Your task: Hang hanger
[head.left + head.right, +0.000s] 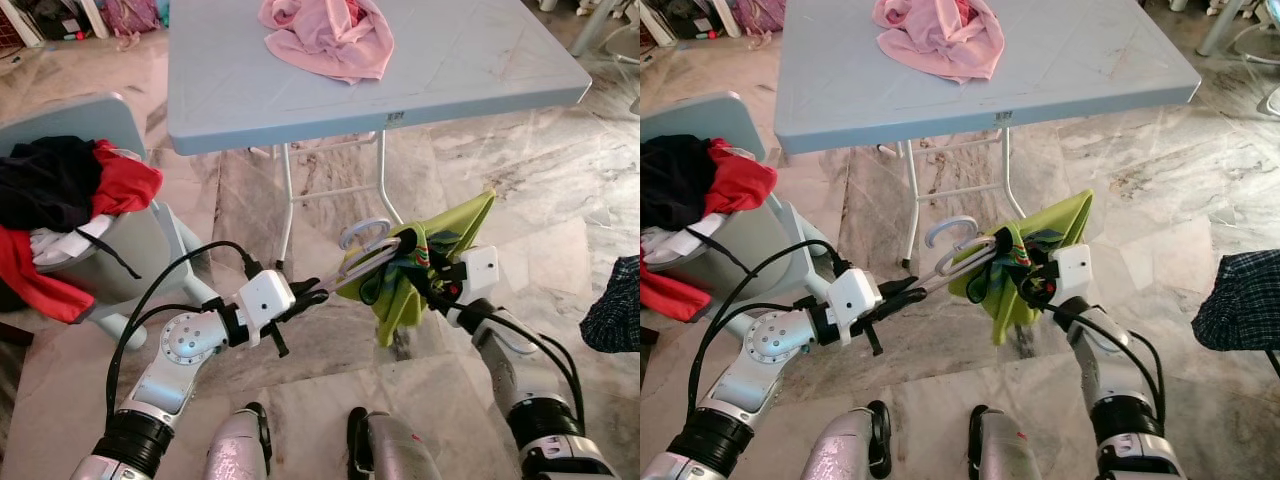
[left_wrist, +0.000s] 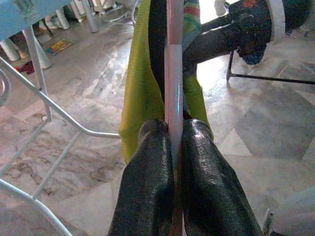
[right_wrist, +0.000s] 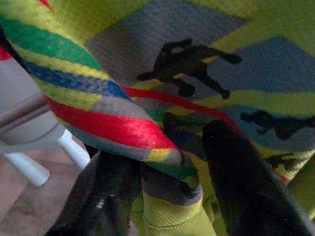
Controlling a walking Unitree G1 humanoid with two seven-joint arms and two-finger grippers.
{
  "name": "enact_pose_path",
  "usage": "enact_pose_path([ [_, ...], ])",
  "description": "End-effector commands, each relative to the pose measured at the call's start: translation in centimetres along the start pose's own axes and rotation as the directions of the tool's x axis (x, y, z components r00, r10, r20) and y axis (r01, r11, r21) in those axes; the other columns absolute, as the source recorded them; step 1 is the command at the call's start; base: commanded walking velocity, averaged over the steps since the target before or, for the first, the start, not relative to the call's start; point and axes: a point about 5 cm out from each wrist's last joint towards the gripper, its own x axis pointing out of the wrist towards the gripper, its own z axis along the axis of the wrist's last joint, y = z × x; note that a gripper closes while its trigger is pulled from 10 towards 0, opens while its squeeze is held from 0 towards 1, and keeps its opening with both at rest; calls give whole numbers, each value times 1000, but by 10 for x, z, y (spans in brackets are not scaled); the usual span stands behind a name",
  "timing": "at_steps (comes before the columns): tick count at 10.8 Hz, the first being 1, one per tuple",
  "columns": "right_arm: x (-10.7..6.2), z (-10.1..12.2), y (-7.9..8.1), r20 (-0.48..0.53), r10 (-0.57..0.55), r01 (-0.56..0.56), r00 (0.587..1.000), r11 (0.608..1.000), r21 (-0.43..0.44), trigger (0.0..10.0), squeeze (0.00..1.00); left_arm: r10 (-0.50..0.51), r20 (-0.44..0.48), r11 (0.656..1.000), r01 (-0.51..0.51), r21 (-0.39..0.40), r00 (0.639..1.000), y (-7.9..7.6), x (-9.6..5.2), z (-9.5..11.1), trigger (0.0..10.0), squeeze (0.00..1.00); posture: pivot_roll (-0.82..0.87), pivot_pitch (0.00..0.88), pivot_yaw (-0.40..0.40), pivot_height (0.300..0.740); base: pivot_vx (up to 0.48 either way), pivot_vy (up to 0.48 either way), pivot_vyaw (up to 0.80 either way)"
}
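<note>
Left gripper (image 1: 318, 296) clamps the hanger (image 1: 360, 262) mid-frame, right gripper (image 1: 432, 278) pinches the green shirt (image 1: 420, 262) w/ it; you've hung nothing yet.

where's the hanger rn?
Head views: hanger held between left gripper and right gripper, inside the green shirt, below the table edge.

Home laundry spot: marble floor (image 1: 560, 190), folding table (image 1: 480, 70) with pink garment (image 1: 330, 35), clothes-heaped basket (image 1: 110, 260)
</note>
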Motion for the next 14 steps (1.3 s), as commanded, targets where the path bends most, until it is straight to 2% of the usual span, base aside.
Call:
enact_pose_path([
  [1, -3, -3, -1, 2, -19, 19, 1000, 1000, 11, 0, 0, -11, 37, 1000, 10, 13, 999, 1, 1, 8, 0, 0, 24, 145, 31, 740, 0, 0, 0],
  [3, -5, 0, -6, 50, -53, 52, 997, 998, 17, 0, 0, -4, 43, 1000, 3, 13, 999, 1, 2, 9, 0, 0, 22, 140, 31, 740, 0, 0, 0],
  [5, -5, 9, -7, 160, -116, 106, 980, 992, 72, 0, 0, 56, 44, 998, -55, -11, 997, 1, 2, 3, 0, 0, 18, 118, 32, 740, 0, 0, 0],
  [6, -4, 8, -6, 171, -132, 117, 976, 989, 93, 0, 0, 81, 43, 996, -80, -25, 996, 1, 2, 1, 0, 0, 17, 106, 37, 740, 0, 0, 0],
  [9, 8, 13, -3, 242, -183, 146, 953, 976, 162, 0, 0, 119, 18, 993, -119, -9, 993, 11, 9, -8, 0, 0, 15, 35, 47, 740, 0, 0, 0],
  [11, 16, 25, -8, 268, -187, 148, 945, 976, 158, 0, 0, 167, 34, 986, -167, -2, 985, 22, 13, -6, 0, 0, 15, 14, 40, 740, 0, 0, 0],
  [14, 20, 31, -12, 288, -191, 151, 938, 976, 155, 0, 0, 196, 57, 981, -195, -12, 979, 26, 18, -6, 0, 0, 13, 9, 31, 740, 0, 0, 0],
])
